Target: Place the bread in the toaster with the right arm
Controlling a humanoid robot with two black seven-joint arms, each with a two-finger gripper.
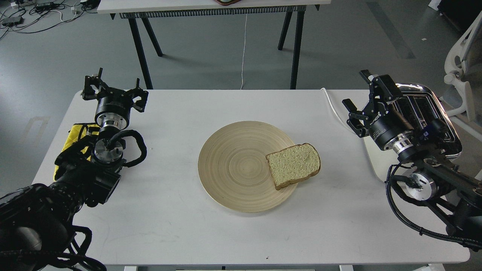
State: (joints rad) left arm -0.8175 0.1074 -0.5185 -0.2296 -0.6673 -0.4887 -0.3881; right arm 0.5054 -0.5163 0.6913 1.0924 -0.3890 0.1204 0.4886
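Observation:
The bread (293,164) is a pale tan slice with a brown crust. It lies flat on the right edge of the round wooden plate (235,165) in the middle of the table. The toaster (440,124) stands at the table's right edge, cream-white with a chrome top, largely hidden behind my right arm. My right gripper (357,90) is open and empty, raised in front of the toaster's left side, well right of the bread. My left gripper (113,90) is open and empty at the table's far left.
A white cable (337,113) runs across the table from the toaster toward the back edge. A yellow object (75,133) lies under my left arm at the left edge. A second table (211,5) stands behind. A white chair (465,56) stands at the right.

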